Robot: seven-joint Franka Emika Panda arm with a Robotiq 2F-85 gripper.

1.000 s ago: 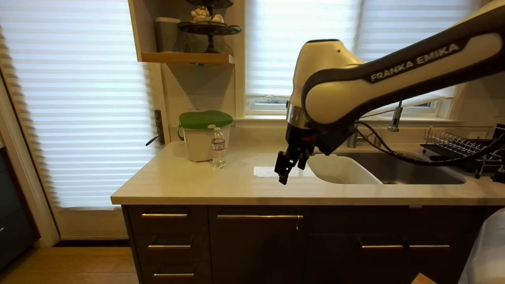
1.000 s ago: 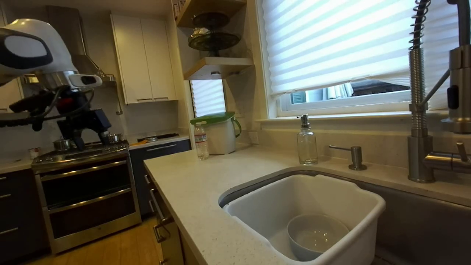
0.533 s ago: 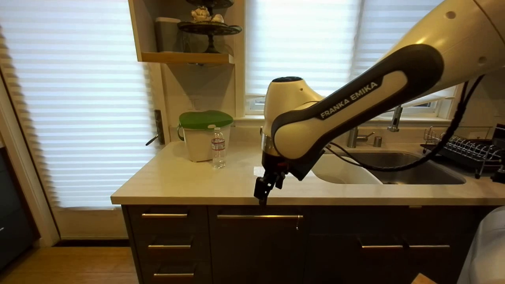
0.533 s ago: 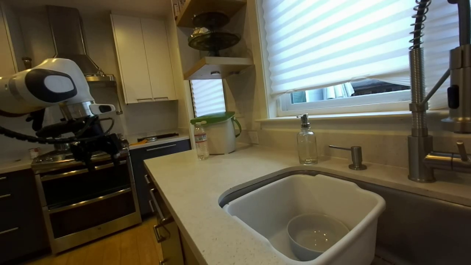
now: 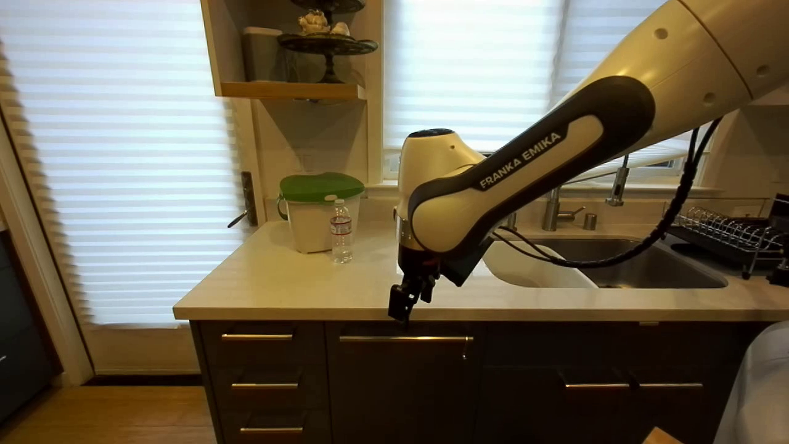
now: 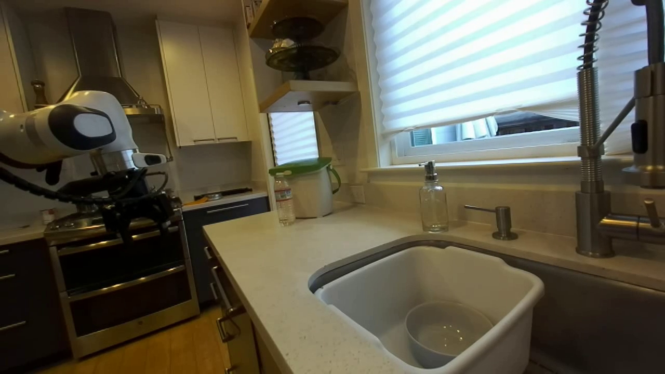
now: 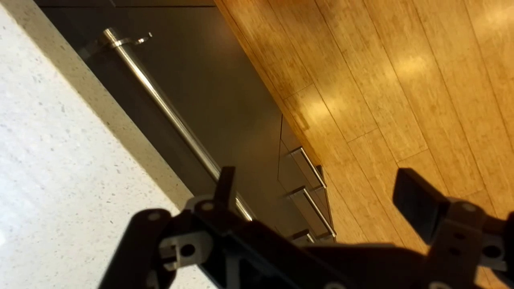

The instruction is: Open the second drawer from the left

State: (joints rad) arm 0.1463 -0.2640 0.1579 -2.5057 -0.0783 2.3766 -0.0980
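Note:
The second drawer from the left (image 5: pixel 400 388) is a wide dark-brown front and is shut under the counter. Its silver bar handle (image 5: pixel 407 338) runs along its top; it also shows in the wrist view (image 7: pixel 160 100), crossing diagonally with a small metal hook near its far end. My gripper (image 7: pixel 316 176) is open and empty, pointing down. In an exterior view the gripper (image 5: pixel 404 308) appears just above the handle, in front of the counter edge. In the wrist view one finger (image 7: pixel 225 182) overlaps the handle; whether they touch cannot be told. The other finger (image 7: pixel 419 200) stands over the floor.
The counter (image 5: pixel 277 290) edge overhangs the handle closely. Shallow stacked drawers (image 5: pixel 265 364) with bar handles are to the left. A water bottle (image 5: pixel 341 231) and green-lidded bin (image 5: pixel 308 222) stand on the counter. A sink with a white tub (image 6: pixel 363 332) is to the right.
In an exterior view, my gripper has moved down and left, from above the counter to just above the handle; the last half second shows only a small shift. The drawer has not moved.

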